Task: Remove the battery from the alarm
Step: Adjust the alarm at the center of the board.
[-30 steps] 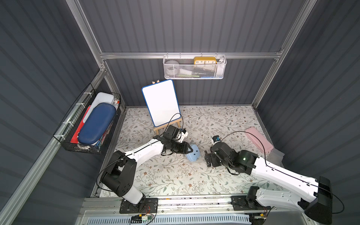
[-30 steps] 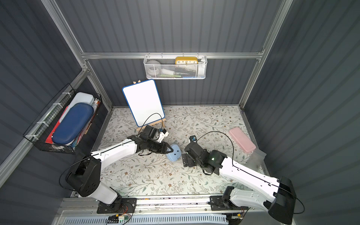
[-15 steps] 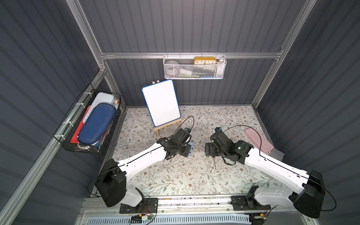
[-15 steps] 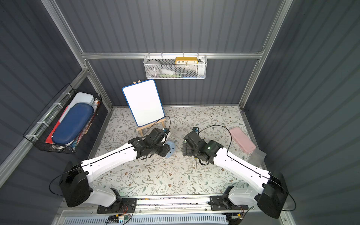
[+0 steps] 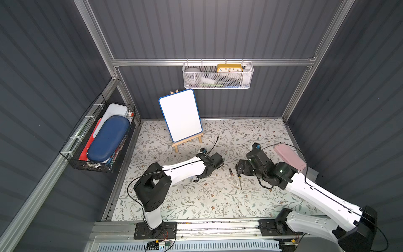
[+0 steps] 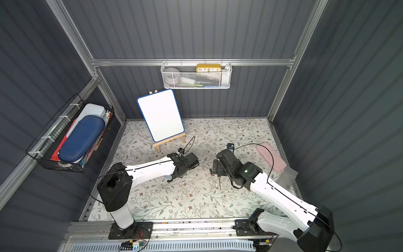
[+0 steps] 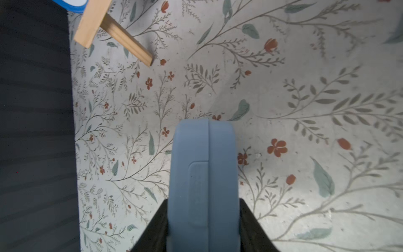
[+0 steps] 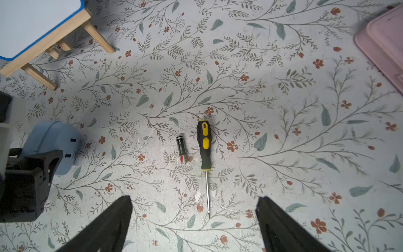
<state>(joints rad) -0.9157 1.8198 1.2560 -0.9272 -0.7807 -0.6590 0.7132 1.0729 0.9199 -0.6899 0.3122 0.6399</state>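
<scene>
In the left wrist view my left gripper (image 7: 204, 203) is shut on the light-blue alarm (image 7: 202, 174), its black jaws pressing both sides. The right wrist view shows the alarm (image 8: 52, 144) in that gripper, just above the floral mat. In both top views the left gripper (image 5: 214, 162) hides the alarm. The battery (image 5: 230, 172) (image 8: 181, 149), small and dark, lies loose on the mat between the grippers. My right gripper (image 8: 194, 198) (image 5: 241, 167) stands open and empty, a little above the mat and to the right of the battery.
A black-and-yellow screwdriver (image 8: 204, 146) (image 5: 238, 172) lies beside the battery, on its right. A whiteboard on a wooden easel (image 5: 180, 115) stands behind the left arm. A pink case (image 5: 287, 157) lies at the right. Wire baskets hang on the back wall (image 5: 218, 76) and the left wall (image 5: 102, 139).
My left gripper has moved a little left and turned over the alarm, hiding it from above. The right gripper has drawn back, leaving battery and screwdriver exposed on the mat.
</scene>
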